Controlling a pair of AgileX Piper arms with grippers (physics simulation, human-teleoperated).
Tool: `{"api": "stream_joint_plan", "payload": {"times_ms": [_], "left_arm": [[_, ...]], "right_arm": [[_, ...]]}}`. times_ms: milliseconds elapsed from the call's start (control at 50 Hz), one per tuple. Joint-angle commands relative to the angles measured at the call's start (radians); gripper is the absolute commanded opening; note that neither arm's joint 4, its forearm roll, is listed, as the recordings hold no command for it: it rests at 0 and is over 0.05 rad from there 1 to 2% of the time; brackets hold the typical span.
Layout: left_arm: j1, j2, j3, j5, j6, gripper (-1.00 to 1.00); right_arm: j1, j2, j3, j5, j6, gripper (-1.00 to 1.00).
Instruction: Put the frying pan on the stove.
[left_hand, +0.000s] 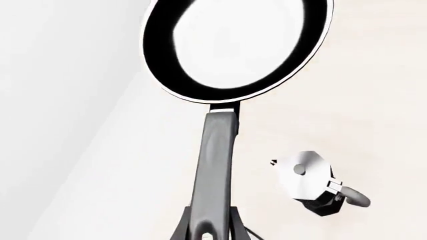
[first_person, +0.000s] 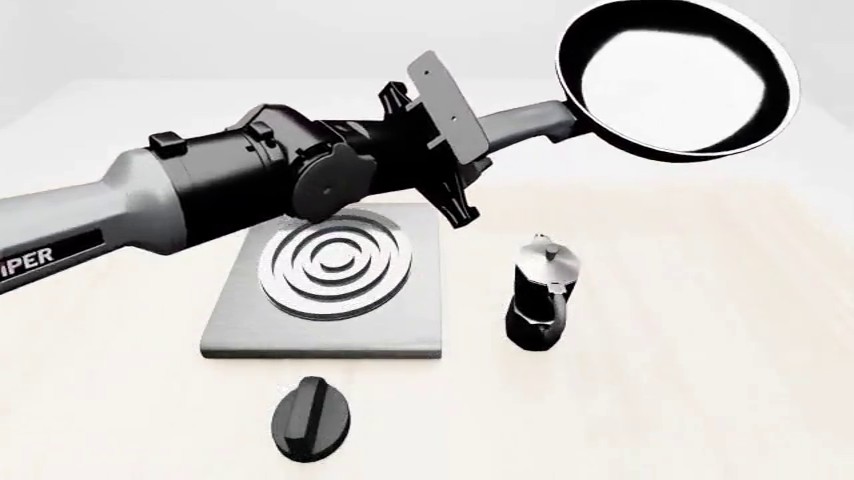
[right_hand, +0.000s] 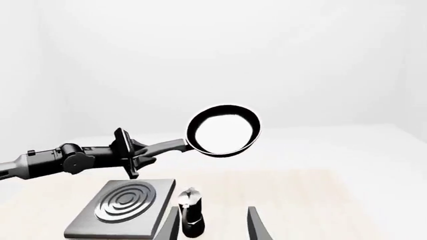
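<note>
The frying pan (first_person: 674, 80), black with a glossy pale inside, hangs high in the air, right of and beyond the stove (first_person: 240, 325). My left gripper (first_person: 487, 135) is shut on the pan's long grey handle (left_hand: 213, 170); the fingertips (left_hand: 179, 234) clamp the handle near its loop end. The stove, a grey slab with silver rings, lies on the table below the left arm. The right wrist view shows the pan (right_hand: 222, 131), the stove (right_hand: 123, 207) and my right gripper (right_hand: 213, 210), which is open and empty. The right gripper is out of the front view.
A black-and-silver moka pot (first_person: 541, 295) stands just right of the stove, roughly under the pan's handle; it also shows in the left wrist view (left_hand: 313, 182). A black oval knob (first_person: 311, 418) lies in front of the stove. The table top is pale.
</note>
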Motion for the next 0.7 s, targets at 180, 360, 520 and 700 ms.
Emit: {"api": "stream_joint_plan", "payload": {"times_ms": [180,360,520,700], "left_arm": [[0.052,-0.209,0.174,-0.036,0.023,-1.0],[0.093,-0.283,0.283,-0.068,0.002,-1.0],[0.115,-0.331,0.346,-0.079,-0.008,-1.0],[0.139,-0.381,0.418,-0.092,-0.018,-1.0]], "right_arm": [[0.006,0.0,0.016,0.0,-0.016,1.0],[0.008,0.0,0.016,0.0,-0.021,1.0],[0.01,0.0,0.014,0.0,-0.024,1.0],[0.012,0.0,0.012,0.0,-0.028,1.0]]}}
